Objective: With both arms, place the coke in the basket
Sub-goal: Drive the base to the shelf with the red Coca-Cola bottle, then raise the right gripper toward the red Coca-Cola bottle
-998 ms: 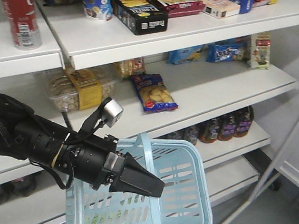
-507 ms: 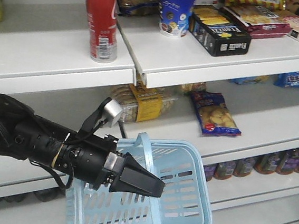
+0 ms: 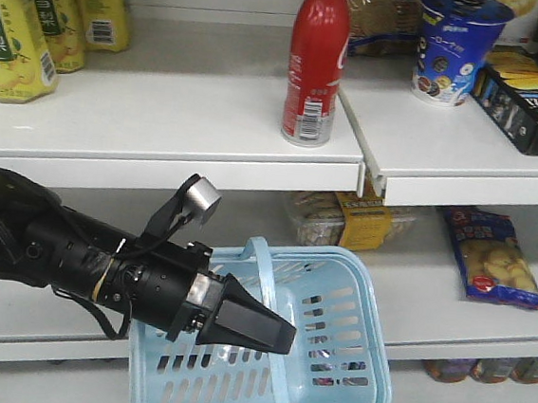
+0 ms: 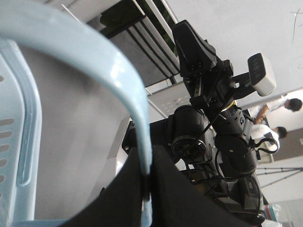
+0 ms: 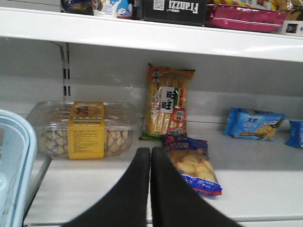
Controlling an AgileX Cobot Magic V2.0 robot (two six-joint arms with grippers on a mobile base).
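Coke, a red bottle with white script and a barcode (image 3: 316,63), stands upright on the white upper shelf (image 3: 162,120). It is at 12 o'clock from the light-blue slotted plastic basket (image 3: 360,291) and well apart from both grippers.

Left gripper, tapered and black (image 3: 273,333): clamped on the basket's thin hoop handle (image 4: 118,80) (the wrist view shows the strap pinched between the fingers).

Right gripper (image 5: 150,158): fingers pressed together with nothing between them, pointing at the lower shelf (image 5: 94,189). The basket rim is at its 9 o'clock.

Basket sits at 6 o'clock in the front view. Dark shapes show through its lower slots; inside or behind, cannot tell.

Clear plastic tub of biscuits with a yellow label (image 5: 85,130) lies at 10 o'clock from the right gripper. A blue-and-red snack bag (image 5: 194,170) lies just beside it at 3 o'clock.
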